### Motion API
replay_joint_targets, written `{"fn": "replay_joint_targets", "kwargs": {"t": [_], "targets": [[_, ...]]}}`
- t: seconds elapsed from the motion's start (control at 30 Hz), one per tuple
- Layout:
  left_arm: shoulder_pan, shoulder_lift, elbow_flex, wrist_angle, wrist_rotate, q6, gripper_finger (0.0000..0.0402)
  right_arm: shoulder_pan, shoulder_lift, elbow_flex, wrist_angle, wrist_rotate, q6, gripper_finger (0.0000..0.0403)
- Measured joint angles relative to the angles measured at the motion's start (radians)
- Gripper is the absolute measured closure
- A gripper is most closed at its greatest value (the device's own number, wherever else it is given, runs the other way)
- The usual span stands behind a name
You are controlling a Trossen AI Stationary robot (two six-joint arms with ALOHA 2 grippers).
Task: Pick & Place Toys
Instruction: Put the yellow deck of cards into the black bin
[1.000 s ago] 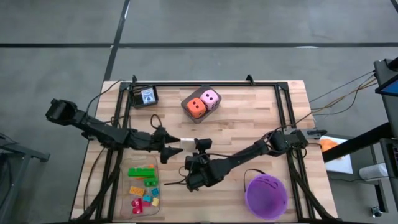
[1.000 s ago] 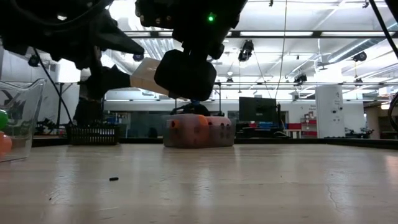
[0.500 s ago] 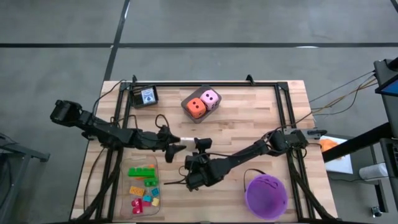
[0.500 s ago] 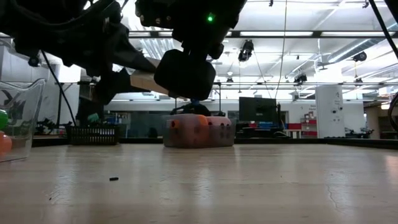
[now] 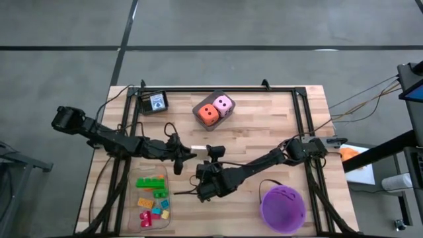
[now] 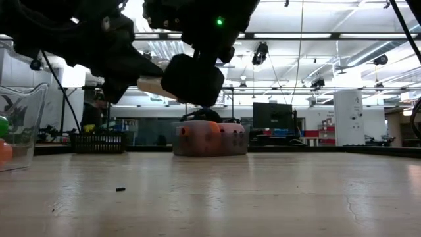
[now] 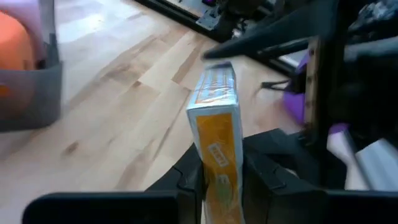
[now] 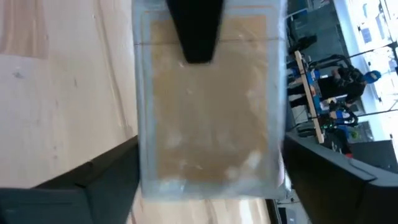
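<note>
High view
- Left gripper (image 5: 188, 153): over the middle of the table (image 5: 264, 125), reaching in from the left and holding a flat box (image 5: 197, 147).
- Right gripper (image 5: 210, 157): just right of the flat box, reaching in from the right.
- Dice: orange die (image 5: 207, 114) and pink die (image 5: 223, 104) touch side by side in a grey container (image 5: 213, 98) at the far centre, well apart from both grippers.
- Bricks: green brick (image 5: 151, 182) and smaller coloured pieces lie in the clear tray (image 5: 132, 198) at the near left.
- Purple bucket (image 5: 283, 208): near right.

Low view
- Flat box (image 6: 152, 85): held clear above the tabletop, between the two dark grippers.
- Grey container (image 6: 210, 141): on the table far behind them, with the orange die (image 6: 209, 128) showing at its top.

Left wrist view
- Fingers (image 7: 186, 180): closed on the flat box (image 7: 214, 106), which stands on edge between them.
- Purple bucket (image 7: 298, 99): beyond the box.

Right wrist view
- Flat box (image 8: 211, 118): broad tan face fills the view, and one dark finger of the left gripper (image 8: 196, 31) lies across it.
- Right gripper grip: cannot tell.
</note>
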Motion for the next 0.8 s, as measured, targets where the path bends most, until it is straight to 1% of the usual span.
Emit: {"fn": "replay_joint_targets", "kwargs": {"t": [0.03,0.1,0.23,0.37,0.5,0.63,0.7,0.8], "targets": [[-0.001,-0.011,-0.005,-0.011,-0.008,0.014,0.0340,0.003,0.000,0.000,-0.003,0.002,0.008,0.0030],[0.002,-0.042,-0.014,-0.044,-0.022,0.031,0.0340,0.012,-0.002,0.000,-0.007,0.009,0.021,0.0018],[0.000,-0.133,-0.033,-0.099,-0.044,0.067,0.0340,0.024,-0.002,0.001,-0.012,0.013,0.024,0.0052],[0.002,-0.237,-0.081,-0.109,-0.057,0.133,0.0340,0.040,-0.002,0.001,-0.021,-0.004,-0.007,0.0082],[0.001,-0.340,-0.146,-0.112,-0.080,0.208,0.0340,0.066,-0.002,-0.001,-0.019,-0.072,-0.024,0.0094],[0.000,-0.431,-0.202,-0.104,-0.089,0.295,0.0340,0.093,-0.002,-0.028,0.044,-0.083,-0.039,0.0095],[0.001,-0.472,-0.224,-0.104,-0.090,0.322,0.0340,0.103,-0.002,-0.041,0.115,-0.126,-0.079,0.0095],[0.001,-0.526,-0.245,-0.098,-0.092,0.353,0.0340,0.109,-0.002,-0.061,0.305,-0.274,-0.192,0.0095]]}}
